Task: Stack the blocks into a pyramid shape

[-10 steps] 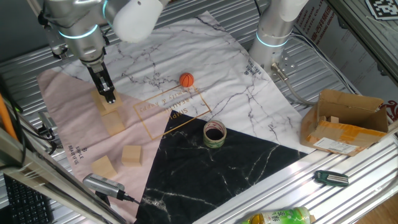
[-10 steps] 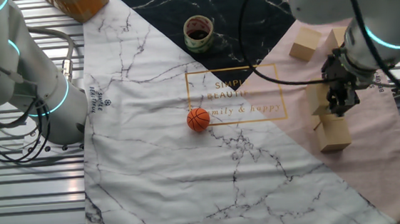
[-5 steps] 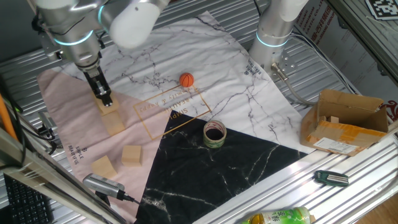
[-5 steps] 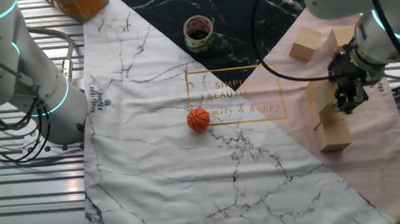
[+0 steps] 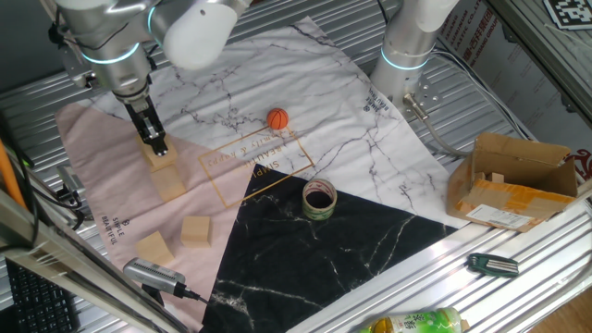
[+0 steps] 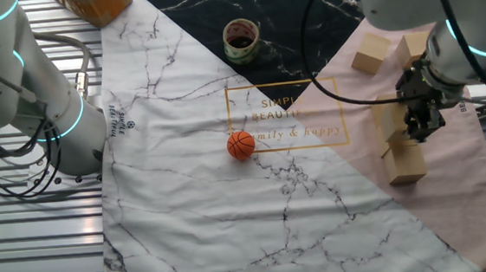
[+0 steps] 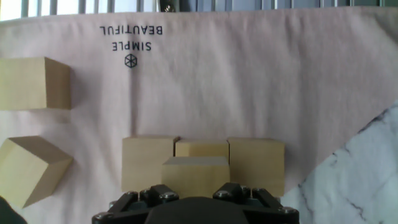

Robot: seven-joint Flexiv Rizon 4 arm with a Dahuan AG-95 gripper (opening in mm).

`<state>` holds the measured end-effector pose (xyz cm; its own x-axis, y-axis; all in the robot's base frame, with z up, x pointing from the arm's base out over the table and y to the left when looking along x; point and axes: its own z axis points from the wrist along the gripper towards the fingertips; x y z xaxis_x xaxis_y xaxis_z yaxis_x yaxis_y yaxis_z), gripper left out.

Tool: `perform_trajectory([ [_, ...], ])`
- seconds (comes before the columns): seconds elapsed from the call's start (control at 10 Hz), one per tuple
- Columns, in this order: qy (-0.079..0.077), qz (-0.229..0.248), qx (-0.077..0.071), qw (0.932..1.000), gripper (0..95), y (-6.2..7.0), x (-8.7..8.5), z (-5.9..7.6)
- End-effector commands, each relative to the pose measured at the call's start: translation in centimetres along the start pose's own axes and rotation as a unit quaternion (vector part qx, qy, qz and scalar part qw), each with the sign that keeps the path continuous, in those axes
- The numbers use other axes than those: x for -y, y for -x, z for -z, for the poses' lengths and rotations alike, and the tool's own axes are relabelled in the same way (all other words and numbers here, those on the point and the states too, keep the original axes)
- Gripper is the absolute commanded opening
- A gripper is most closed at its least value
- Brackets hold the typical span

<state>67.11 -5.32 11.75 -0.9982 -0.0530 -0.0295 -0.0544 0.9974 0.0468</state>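
Blocks were seen in two groups on the pink part of the cloth (image 5: 92, 153). In the hand view, three blocks stood in a row at lower centre: the left block (image 7: 147, 163), the middle block (image 7: 201, 148) set a little further back, and the right block (image 7: 256, 163). A fourth block (image 7: 194, 175) was seen in front of the middle one, just above the claw (image 7: 194, 194); its top face overlapped that one's front. The claw's fingers flanked this block at the bottom edge of the frame, but whether it was gripped or merely straddled could not be told.

Two loose blocks lay apart from the group at the left of the hand view: one (image 7: 32, 83) at upper left, another (image 7: 31, 169) turned at an angle at lower left. In one fixed view these were found at lower left, one (image 5: 195, 229) beside the other (image 5: 154, 248).

In the other fixed view the claw (image 6: 419, 129) was seen at the right, over the stacked blocks (image 6: 404, 160).

An orange ball (image 5: 277, 118) lay on the white marble cloth, and a tape roll (image 5: 319, 199) rested on the black part. A cardboard box (image 5: 513, 180) stood at the right on the counter (image 5: 305, 296).
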Motion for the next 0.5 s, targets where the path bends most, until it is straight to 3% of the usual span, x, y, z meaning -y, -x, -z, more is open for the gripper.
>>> perform_trajectory([
  [0.1, 0.0, 0.001, -0.001, 1.0, 0.0, -0.06, 0.01, 0.01],
  [0.5, -0.001, 0.001, 0.0, 1.0, 0.0, -0.05, 0.01, 0.01],
])
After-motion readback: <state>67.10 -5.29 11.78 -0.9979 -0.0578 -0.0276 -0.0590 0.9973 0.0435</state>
